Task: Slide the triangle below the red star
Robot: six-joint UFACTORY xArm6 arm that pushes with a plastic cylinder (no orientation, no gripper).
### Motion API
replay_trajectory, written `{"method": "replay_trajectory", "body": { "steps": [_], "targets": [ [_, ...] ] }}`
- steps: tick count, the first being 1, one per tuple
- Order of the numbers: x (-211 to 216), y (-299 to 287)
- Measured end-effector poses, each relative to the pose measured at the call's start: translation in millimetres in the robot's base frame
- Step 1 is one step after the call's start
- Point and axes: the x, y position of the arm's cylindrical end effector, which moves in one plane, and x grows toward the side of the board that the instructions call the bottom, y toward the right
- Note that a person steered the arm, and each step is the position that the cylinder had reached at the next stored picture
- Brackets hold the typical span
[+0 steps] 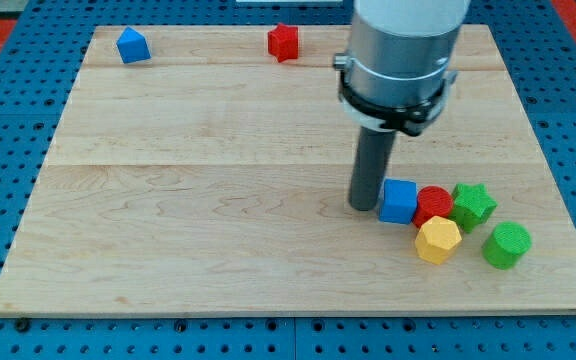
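The red star (283, 41) sits near the board's top edge, a little left of centre. A blue block with a pointed top (133, 45), the nearest thing to a triangle, sits near the top left corner. My tip (364, 206) rests on the board at the lower right, touching the left side of a blue cube (398, 201). It is far from both the red star and the pointed blue block.
A cluster lies right of my tip: a red cylinder (434, 205), a green star (473, 204), a yellow hexagon (437, 239) and a green cylinder (507, 245). The wooden board (218, 200) lies on a blue pegboard. The arm's grey body (403, 50) hangs over the top right.
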Motion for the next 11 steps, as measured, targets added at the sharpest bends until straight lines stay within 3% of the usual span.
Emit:
{"method": "replay_trajectory", "body": {
  "steps": [1,5,6,7,8,9,11],
  "targets": [
    [-41,-52],
    [-84,-342],
    [-100,-359],
    [-162,-358],
    [-250,-359],
    [-286,-328],
    [-225,-146]
  ]
}}
